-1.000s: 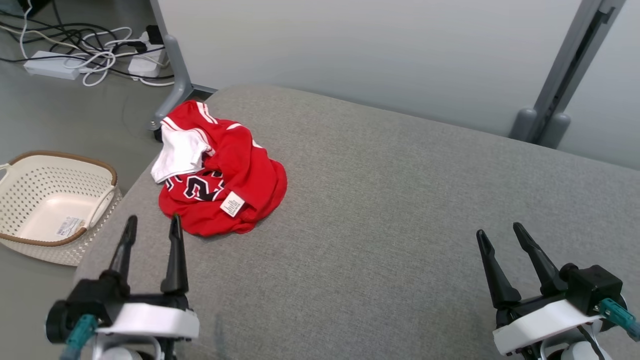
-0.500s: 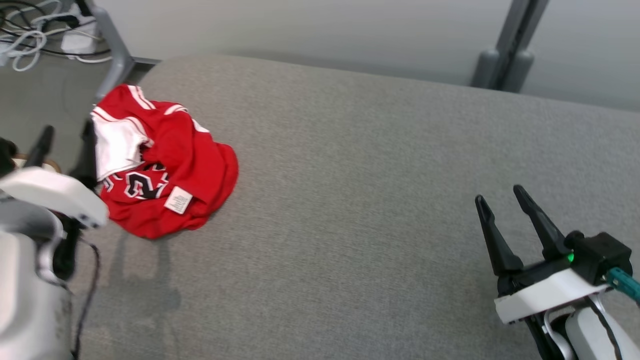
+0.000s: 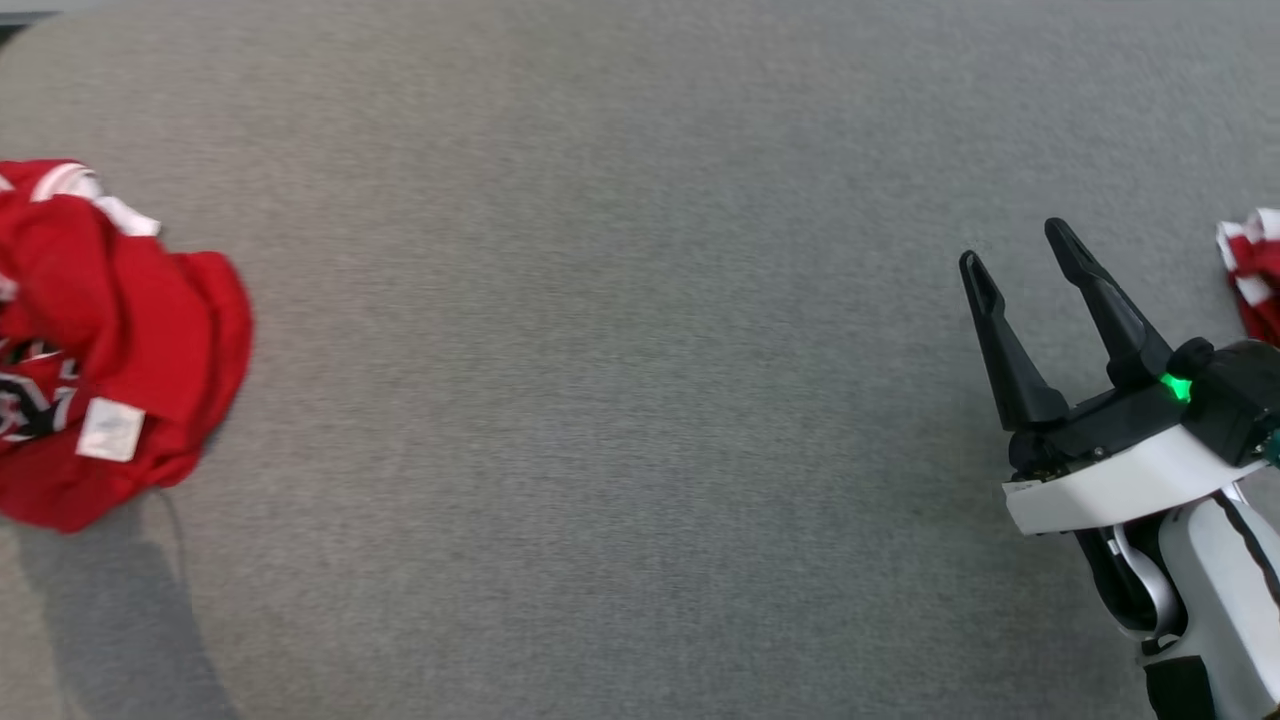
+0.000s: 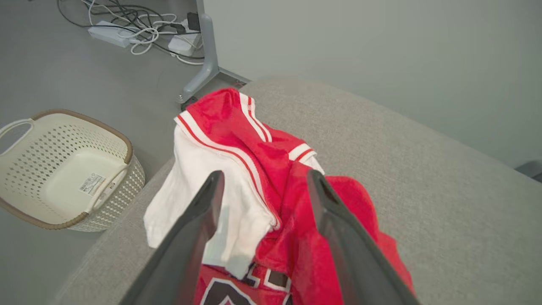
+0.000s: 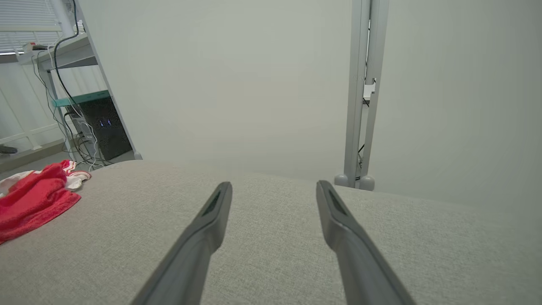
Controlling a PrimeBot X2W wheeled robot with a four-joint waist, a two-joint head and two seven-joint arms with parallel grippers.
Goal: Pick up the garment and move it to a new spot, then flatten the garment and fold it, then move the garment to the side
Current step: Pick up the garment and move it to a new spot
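The garment [image 3: 120,340] is a crumpled red jersey with white trim, dark numbers and a small white label. It lies at the left edge of the head view, on the grey cushion [image 3: 600,350]. In the left wrist view my left gripper [image 4: 265,174] hangs open just above the garment [image 4: 237,123], one finger over the white part and one over the red. The right gripper [image 3: 1012,243] stands open over bare cushion at the lower right, far from the garment. The right wrist view has that gripper [image 5: 274,185] empty, with the garment [image 5: 34,203] far off to its left.
A cream perforated basket [image 4: 80,118] sits on the floor left of the cushion. Behind it are cables and power strips [image 4: 139,29] and a grey metal leg [image 4: 203,55]. Another red and white cloth [image 3: 1255,275] peeks in at the right edge. A grey post [image 5: 360,106] stands against the wall.
The head camera has swung right and down, so the garment now sits at the picture's left edge. The left arm came down toward the garment. Both grippers stayed open.
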